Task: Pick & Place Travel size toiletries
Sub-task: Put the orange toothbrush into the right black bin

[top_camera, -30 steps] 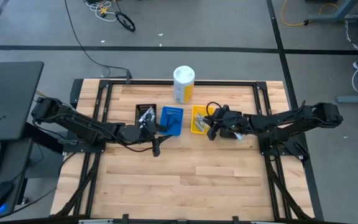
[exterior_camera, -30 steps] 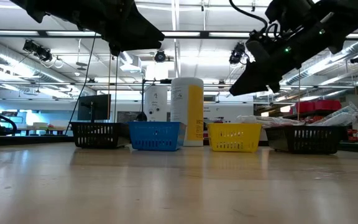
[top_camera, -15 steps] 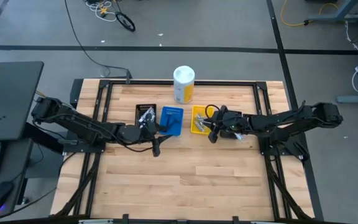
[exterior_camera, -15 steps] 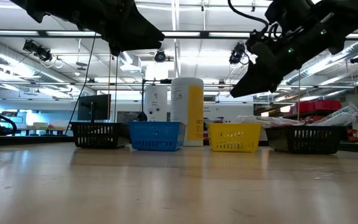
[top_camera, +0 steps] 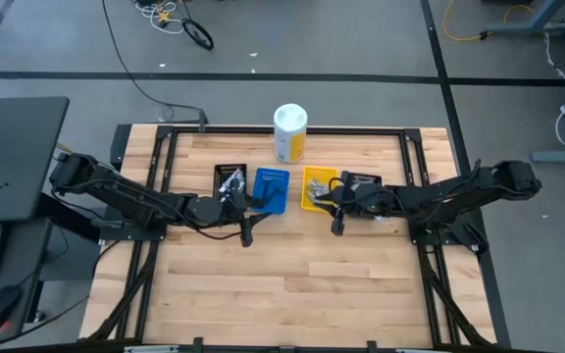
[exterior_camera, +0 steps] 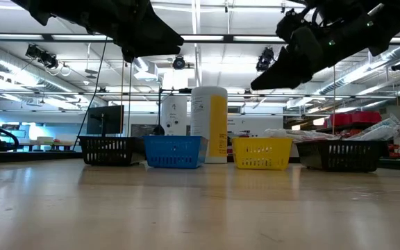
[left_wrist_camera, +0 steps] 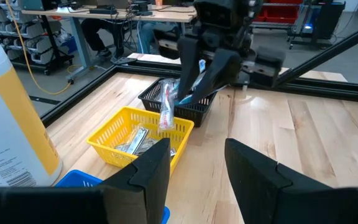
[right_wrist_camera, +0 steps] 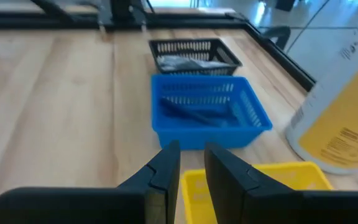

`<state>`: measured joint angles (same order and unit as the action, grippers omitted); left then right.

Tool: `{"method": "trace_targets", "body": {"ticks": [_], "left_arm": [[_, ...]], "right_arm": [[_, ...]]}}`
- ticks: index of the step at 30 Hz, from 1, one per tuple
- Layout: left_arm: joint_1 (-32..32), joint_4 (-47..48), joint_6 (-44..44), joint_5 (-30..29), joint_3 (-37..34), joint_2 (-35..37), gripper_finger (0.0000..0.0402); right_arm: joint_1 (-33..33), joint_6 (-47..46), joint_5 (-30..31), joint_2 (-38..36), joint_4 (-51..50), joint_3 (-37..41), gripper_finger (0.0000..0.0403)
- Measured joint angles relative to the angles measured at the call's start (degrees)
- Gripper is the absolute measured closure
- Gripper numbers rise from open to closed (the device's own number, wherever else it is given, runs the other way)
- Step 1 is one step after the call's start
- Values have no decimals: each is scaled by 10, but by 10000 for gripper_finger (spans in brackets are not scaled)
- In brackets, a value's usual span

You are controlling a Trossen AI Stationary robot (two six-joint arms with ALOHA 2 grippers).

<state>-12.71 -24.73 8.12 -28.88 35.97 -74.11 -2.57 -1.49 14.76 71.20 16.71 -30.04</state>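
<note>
A row of small bins lines the far half of the wooden tabletop [top_camera: 282,284]: a black bin [top_camera: 229,179] at the 9 o'clock end, a blue bin [top_camera: 271,188] beside it, a yellow bin [top_camera: 314,186] next, and a second black bin [left_wrist_camera: 182,102] at the 3 o'clock end, mostly hidden under the right arm in the high view. A white-and-yellow canister [top_camera: 289,132] stands upright at 12 o'clock of the blue and yellow bins, near the tabletop's far edge.

The right gripper [left_wrist_camera: 197,78] hangs above the yellow bin's 3 o'clock rim, its fingers parted narrowly and empty; a clear packet with a pink and teal toothbrush [left_wrist_camera: 168,106] lies in the 3 o'clock black bin and sticks out over its rim toward the yellow bin. Silver-wrapped toiletries [left_wrist_camera: 138,142] lie inside the yellow bin; a dark blue item [right_wrist_camera: 191,112] lies in the blue bin, and wrapped pieces [top_camera: 231,180] fill the 9 o'clock black bin.

The left gripper [top_camera: 246,232] waits at 6 o'clock of the blue bin, raised off the wood, fingers parted narrowly and empty.

The whole near half of the tabletop lies bare out to its metal-framed edges.
</note>
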Motion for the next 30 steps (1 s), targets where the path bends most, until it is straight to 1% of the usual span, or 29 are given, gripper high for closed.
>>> {"method": "trace_targets", "body": {"ticks": [5, 11, 13, 18, 21, 26, 30], "left_arm": [[0, 0, 0, 0, 0, 0, 239], [0, 0, 0, 0, 0, 0, 239], [0, 0, 0, 0, 0, 0, 239], [0, 0, 0, 0, 0, 0, 239], [0, 0, 0, 0, 0, 0, 239], [0, 0, 0, 0, 0, 0, 239], [0, 0, 0, 0, 0, 0, 239]], "right_arm": [[-10, -7, -3, 0, 33, 0, 322], [-10, 10, 0, -1, 136, 0, 322], [-9, 10, 0, -2, 156, 0, 322], [-9, 14, 3, -1, 113, 0, 322], [-10, 13, 25, -1, 78, 0, 322], [-10, 7, 26, -1, 50, 0, 321], [-10, 4, 26, -1, 36, 0, 302]]}}
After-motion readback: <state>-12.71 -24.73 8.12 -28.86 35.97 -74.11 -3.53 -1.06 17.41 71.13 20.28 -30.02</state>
